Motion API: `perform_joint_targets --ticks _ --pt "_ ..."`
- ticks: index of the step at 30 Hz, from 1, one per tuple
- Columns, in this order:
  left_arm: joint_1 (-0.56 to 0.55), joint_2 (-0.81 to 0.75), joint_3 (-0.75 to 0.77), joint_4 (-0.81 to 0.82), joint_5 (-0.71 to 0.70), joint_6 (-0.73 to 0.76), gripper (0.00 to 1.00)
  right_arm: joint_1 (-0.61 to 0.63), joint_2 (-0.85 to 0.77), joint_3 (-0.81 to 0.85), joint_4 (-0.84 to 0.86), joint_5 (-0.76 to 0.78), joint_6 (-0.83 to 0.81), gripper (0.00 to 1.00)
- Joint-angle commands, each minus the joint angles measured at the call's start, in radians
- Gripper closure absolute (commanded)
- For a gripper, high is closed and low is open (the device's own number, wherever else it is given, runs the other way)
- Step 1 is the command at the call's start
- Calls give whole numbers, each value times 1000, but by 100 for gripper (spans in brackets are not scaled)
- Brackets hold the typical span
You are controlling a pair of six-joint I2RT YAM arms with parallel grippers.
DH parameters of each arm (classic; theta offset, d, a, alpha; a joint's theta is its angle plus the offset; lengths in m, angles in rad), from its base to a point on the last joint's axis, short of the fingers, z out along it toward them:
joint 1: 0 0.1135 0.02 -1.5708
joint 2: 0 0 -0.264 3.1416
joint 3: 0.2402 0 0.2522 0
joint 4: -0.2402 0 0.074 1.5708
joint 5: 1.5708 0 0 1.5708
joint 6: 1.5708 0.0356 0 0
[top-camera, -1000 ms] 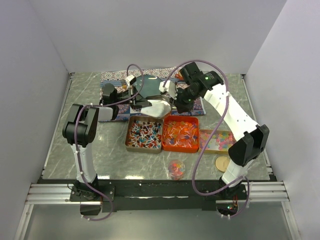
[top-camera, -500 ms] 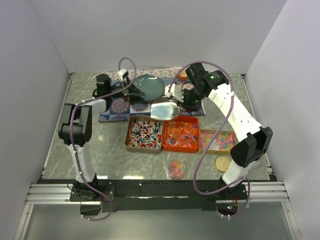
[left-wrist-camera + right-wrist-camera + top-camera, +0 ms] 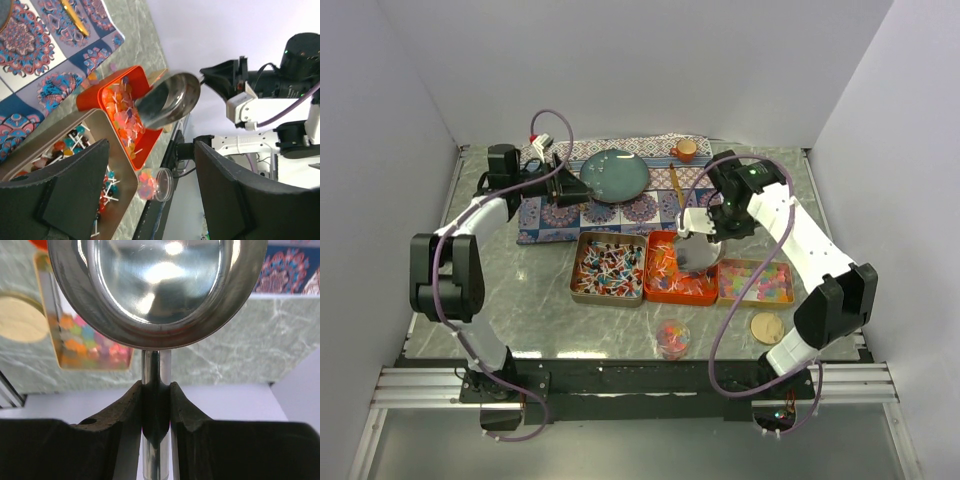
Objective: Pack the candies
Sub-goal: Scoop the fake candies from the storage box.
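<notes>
- Right gripper (image 3: 157, 390) pinches the silver scoop (image 3: 159, 290) by its handle, above the orange tray (image 3: 675, 299) of candies (image 3: 665, 265).
- Left gripper (image 3: 570, 187) hangs over the patterned mat (image 3: 535, 225), jaws spread.

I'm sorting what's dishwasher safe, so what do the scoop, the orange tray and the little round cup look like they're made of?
The scoop looks like polished metal, probably steel: it is mirror-bright with sharp reflections. The orange tray has a smooth, opaque, glossy wall, so painted metal or plastic; I can't tell which. The little cup is probably clear plastic: the candies show through its wall.
</notes>
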Motion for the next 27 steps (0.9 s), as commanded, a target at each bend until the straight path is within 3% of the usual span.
perform_joint_targets --ticks 1,19,27 --pt "1 -62 -25 -32 -27 78 26 -21 -29 4 -88 142 -75 100" --pt "11 -194 -180 75 -30 49 26 97 132 59 -88 423 -91 100" --pt "13 -260 -275 -100 -203 171 33 160 188 36 -88 587 -51 100"
